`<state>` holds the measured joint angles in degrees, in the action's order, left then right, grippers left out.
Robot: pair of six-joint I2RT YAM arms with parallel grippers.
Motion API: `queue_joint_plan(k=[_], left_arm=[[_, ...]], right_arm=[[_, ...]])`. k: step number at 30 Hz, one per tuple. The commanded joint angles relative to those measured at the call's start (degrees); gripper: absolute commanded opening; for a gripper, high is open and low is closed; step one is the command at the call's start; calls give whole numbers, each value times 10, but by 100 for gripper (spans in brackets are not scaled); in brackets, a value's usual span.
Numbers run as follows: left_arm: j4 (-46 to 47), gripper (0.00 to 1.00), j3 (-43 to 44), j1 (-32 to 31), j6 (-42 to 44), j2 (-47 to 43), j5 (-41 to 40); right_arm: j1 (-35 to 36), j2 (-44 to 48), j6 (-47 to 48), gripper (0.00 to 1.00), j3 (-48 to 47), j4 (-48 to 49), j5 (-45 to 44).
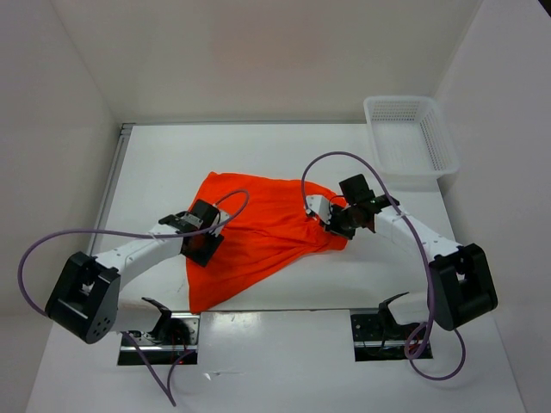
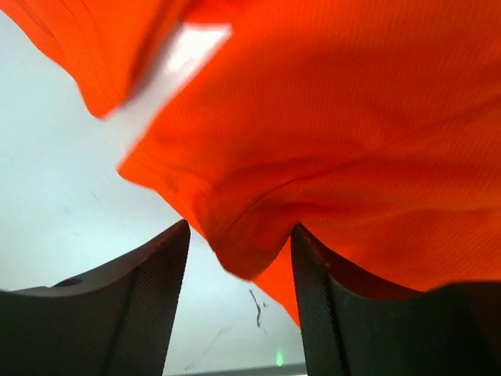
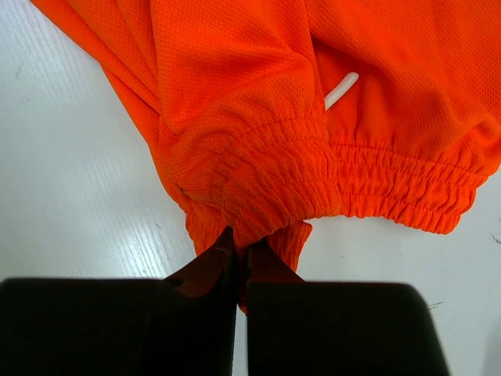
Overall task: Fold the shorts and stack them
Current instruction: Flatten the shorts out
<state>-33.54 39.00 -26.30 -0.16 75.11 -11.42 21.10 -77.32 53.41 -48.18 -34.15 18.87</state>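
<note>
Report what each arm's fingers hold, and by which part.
Right fingers pinch the bright orange fabric shorts by the gathered elastic waistband. Left fingers stand open around loose fabric, gripping nothing.

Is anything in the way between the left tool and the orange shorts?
No, nothing visible is in the way. The left tool is open, and a fold of the shorts hangs right between its fingers. The right tool is shut on the waistband.
</note>
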Motion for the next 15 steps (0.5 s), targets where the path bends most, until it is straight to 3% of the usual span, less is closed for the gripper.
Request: queue_joint_plan(k=[1, 7, 12, 15], left_arm=[[47, 62, 31, -1, 2, 8, -21], [-2, 49, 20, -1, 2, 19, 8], [-42, 46, 13, -1, 2, 41, 26], [-42, 28, 6, -1, 2, 49, 32]], right_arm=[[-3, 3, -3, 0, -17, 15, 4], [-3, 8, -3, 0, -12, 15, 4], [-3, 9, -3, 0, -12, 25, 4], [-3, 9, -16, 0, -17, 31, 4]])
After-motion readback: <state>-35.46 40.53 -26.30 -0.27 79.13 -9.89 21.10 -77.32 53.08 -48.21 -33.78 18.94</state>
